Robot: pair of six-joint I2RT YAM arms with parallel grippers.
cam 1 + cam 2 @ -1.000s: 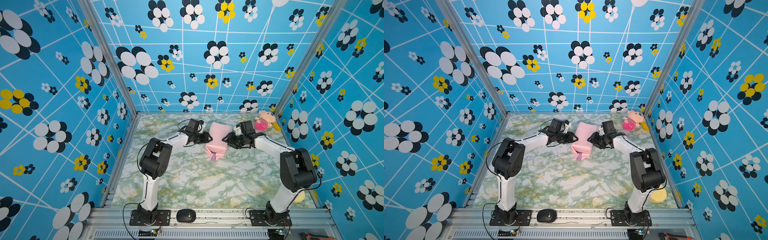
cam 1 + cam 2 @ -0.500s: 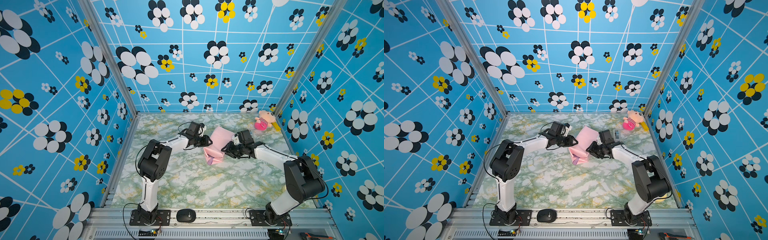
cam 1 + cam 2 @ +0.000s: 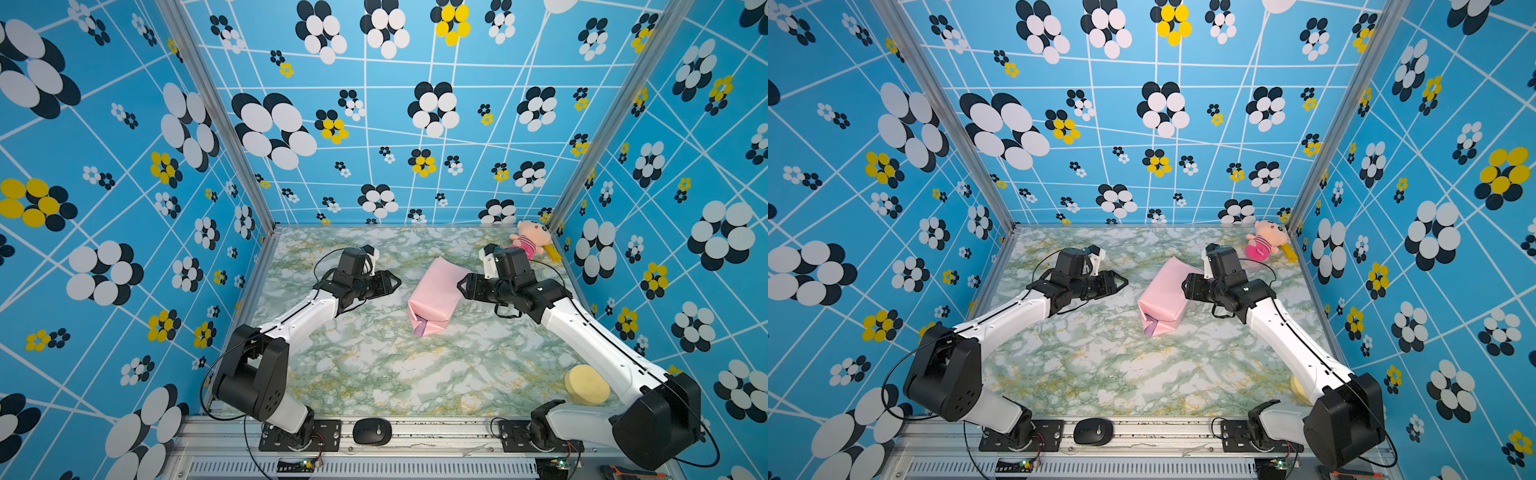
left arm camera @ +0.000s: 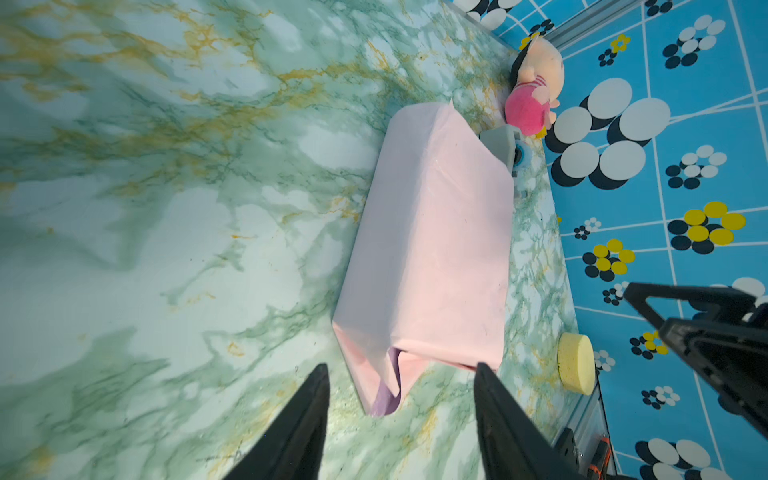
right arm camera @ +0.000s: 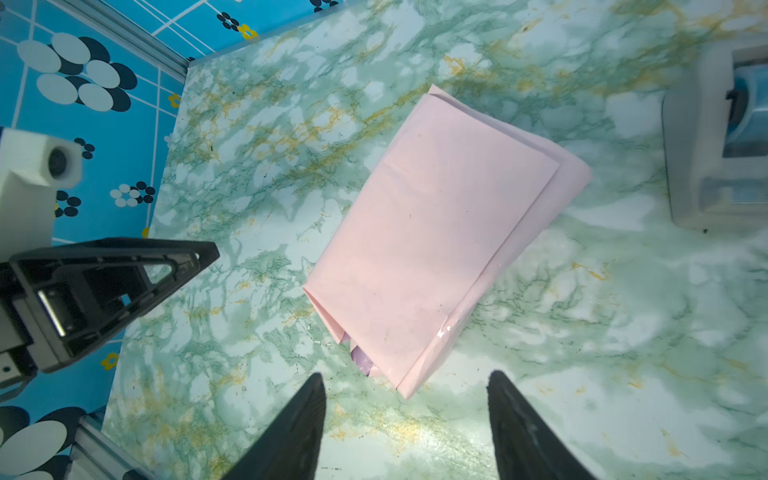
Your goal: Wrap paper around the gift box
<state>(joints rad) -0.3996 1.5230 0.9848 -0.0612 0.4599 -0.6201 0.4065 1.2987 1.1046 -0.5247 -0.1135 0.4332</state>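
The paper (image 3: pixel 434 295) (image 3: pixel 1163 297), pale pink side out, is folded into an oblong parcel lying on the marble table. At its near end a lilac flap (image 4: pixel 388 399) (image 5: pixel 361 363) pokes out. The gift box is hidden inside the folds. My left gripper (image 3: pixel 395 280) (image 3: pixel 1124 283) (image 4: pixel 400 368) hangs open, apart from the parcel on its left. On the parcel's right, my right gripper (image 3: pixel 460 286) (image 3: pixel 1184 286) (image 5: pixel 406 375) is open too, just off the parcel. Neither holds anything.
A grey tape dispenser (image 5: pixel 702 153) (image 4: pixel 500 143) stands behind the parcel on the right. A pink plush toy (image 3: pixel 530 243) lies in the back right corner. A yellow round sponge (image 3: pixel 586 384) sits at the front right. Patterned walls close in three sides.
Both grippers have let go of the parcel, opened wider and drawn back to either side. The parcel has settled a little nearer the front.
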